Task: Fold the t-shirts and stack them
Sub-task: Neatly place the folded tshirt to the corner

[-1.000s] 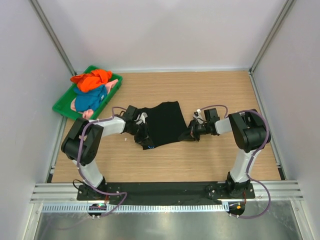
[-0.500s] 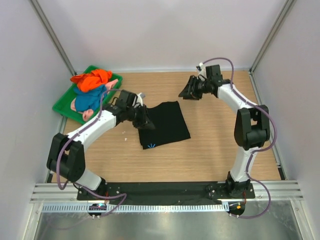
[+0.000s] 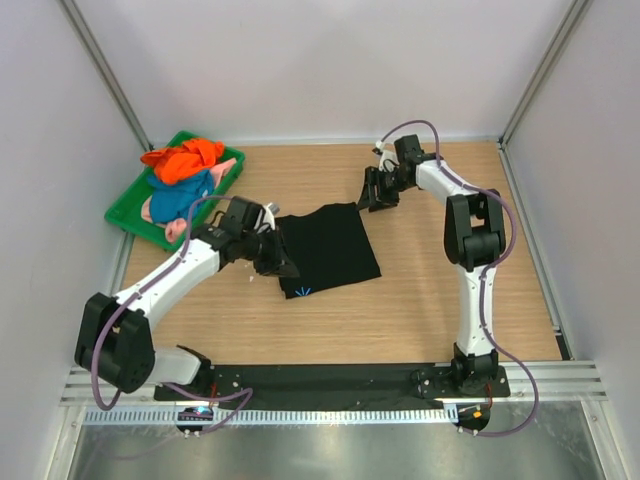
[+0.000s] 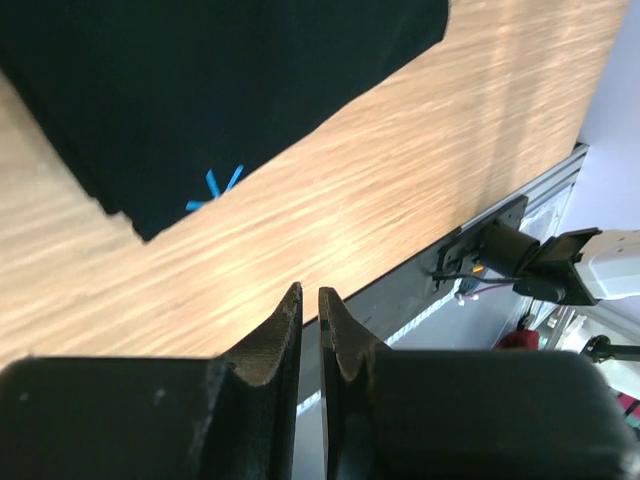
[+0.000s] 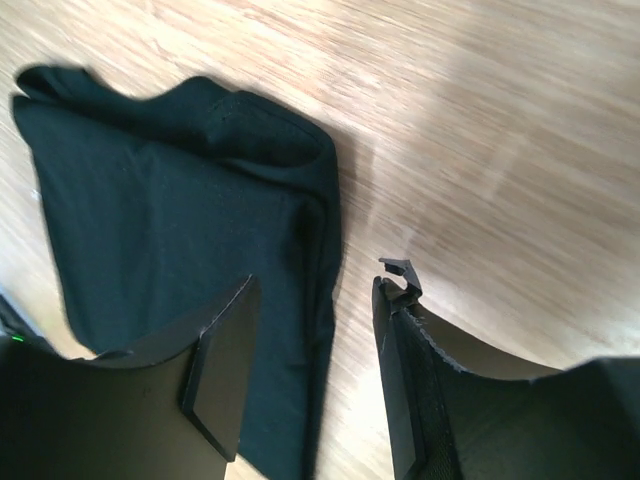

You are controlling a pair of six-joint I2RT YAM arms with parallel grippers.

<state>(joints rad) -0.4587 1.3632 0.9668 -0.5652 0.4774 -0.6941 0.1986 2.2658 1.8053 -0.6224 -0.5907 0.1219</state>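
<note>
A black t-shirt (image 3: 330, 248) lies folded in a rough rectangle mid-table, with a tiny light-blue mark (image 3: 303, 292) at its near left corner. My left gripper (image 3: 278, 262) hovers at the shirt's left edge; in the left wrist view its fingertips (image 4: 310, 292) stand almost together with a thin empty slit, above bare wood just off the shirt (image 4: 200, 80). My right gripper (image 3: 372, 195) is at the shirt's far right corner. It is open (image 5: 318, 280) and holds nothing, straddling the cloth's folded edge (image 5: 170, 200) from above.
A green tray (image 3: 125, 218) at the far left holds crumpled orange (image 3: 182, 160), blue (image 3: 180, 198) and pink (image 3: 176, 228) t-shirts. White walls close in on three sides. The black base rail (image 3: 330, 378) runs along the near edge.
Both grippers have let the black t-shirt go; it now lies flat and folded. My right gripper opened, swung to the far side, then came back to the shirt's far corner. The left arm rose.
</note>
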